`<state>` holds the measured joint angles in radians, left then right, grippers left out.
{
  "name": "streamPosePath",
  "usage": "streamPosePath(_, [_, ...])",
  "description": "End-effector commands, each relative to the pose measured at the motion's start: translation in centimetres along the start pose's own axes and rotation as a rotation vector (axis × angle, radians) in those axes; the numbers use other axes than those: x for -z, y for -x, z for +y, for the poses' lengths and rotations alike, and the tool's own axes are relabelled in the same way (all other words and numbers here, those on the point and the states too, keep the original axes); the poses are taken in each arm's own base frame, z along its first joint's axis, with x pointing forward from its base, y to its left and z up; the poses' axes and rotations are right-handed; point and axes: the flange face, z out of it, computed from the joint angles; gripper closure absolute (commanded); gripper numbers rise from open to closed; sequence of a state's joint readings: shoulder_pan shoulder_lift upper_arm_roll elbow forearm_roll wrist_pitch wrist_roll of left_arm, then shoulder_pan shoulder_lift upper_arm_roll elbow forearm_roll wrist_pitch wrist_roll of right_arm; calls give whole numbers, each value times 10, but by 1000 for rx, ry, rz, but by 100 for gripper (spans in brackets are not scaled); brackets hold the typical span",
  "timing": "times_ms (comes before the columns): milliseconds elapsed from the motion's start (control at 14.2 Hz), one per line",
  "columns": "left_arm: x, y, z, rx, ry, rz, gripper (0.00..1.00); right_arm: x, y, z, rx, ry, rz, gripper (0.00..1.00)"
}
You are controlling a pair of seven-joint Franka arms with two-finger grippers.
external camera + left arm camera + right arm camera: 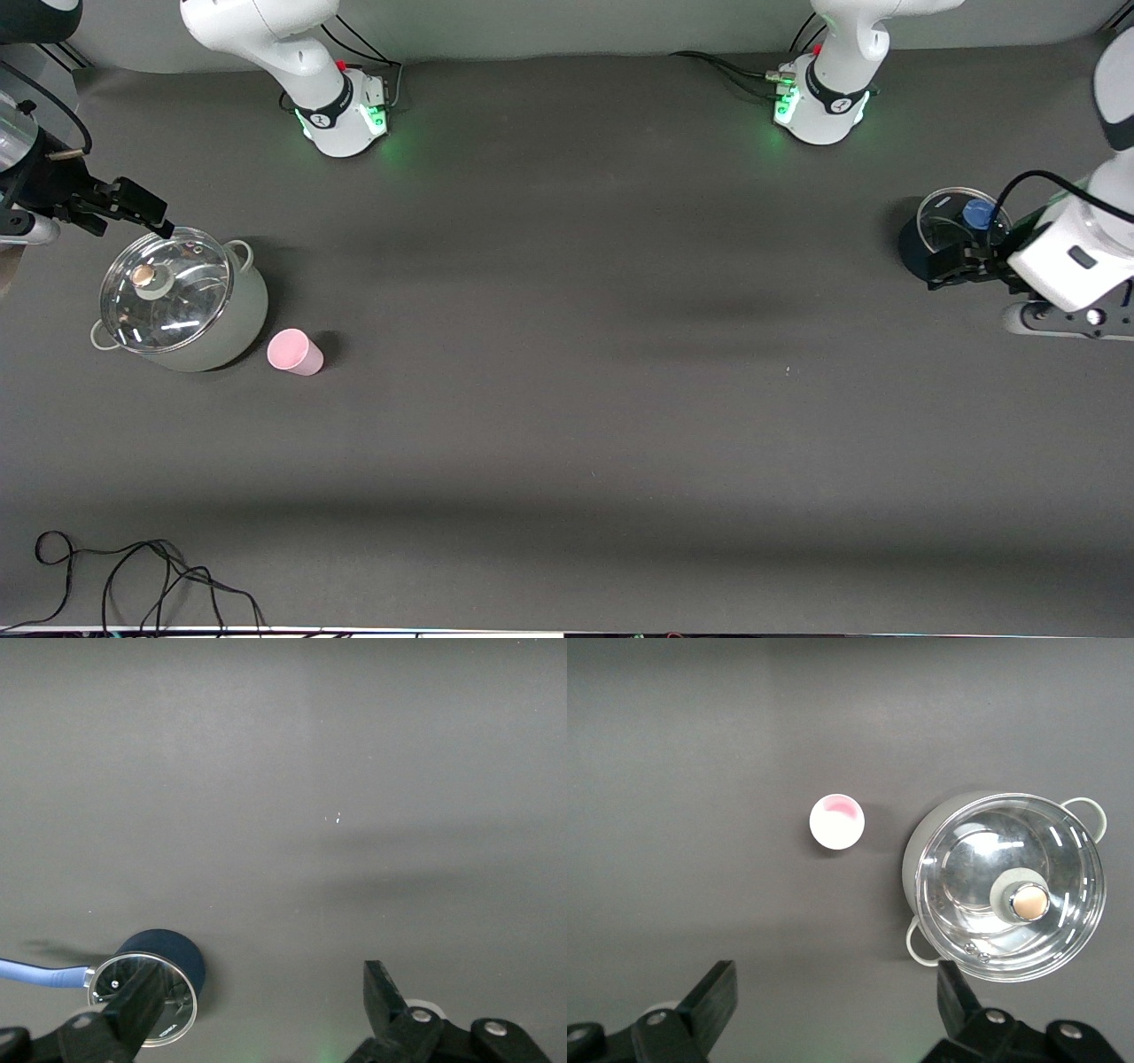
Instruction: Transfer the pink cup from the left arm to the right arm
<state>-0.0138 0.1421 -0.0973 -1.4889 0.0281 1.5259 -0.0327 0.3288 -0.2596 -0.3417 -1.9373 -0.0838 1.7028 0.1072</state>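
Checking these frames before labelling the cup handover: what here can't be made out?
- Grey lidded pot: contents hidden by glare on its glass lid, front and right wrist views.
- Small dark-blue saucepan: partly covered by the left gripper, front view.
- Pale-pink plastic cup: upright, appears empty.
- Right gripper: arm cut off at the frame edge.

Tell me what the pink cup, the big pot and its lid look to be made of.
Pink cup: probably plastic, matte and evenly pale pink, with no glints or seams.
Pot: likely enamelled or painted metal, a smooth pale grey-green wall with thin loop handles.
Lid: clear glass by the look, since it is see-through with sharp reflections; the rim looks like polished metal, and the knob has a tan top of unclear material.
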Motion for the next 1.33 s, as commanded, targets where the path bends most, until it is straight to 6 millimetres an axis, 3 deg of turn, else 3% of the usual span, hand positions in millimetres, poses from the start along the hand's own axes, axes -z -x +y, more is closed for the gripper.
streamPosePath(0, [7,0,-18,35,-8,15,0,7,1,-7,1,55,0,0])
streamPosePath(351, [9,-1,-19,1,-2,32,0,8,6,-41,24,127,4,0])
streamPosePath(702, [11,-2,-19,2,5,43,0,3,-3,-45,22,134,-4,0])
streamPosePath(1124, [11,-2,-20,3,4,43,0,21,-73,-62,53,88,51,0])
streamPosePath(1264, [10,-3,-20,3,5,40,0,30,-82,-59,104,88,58,0])
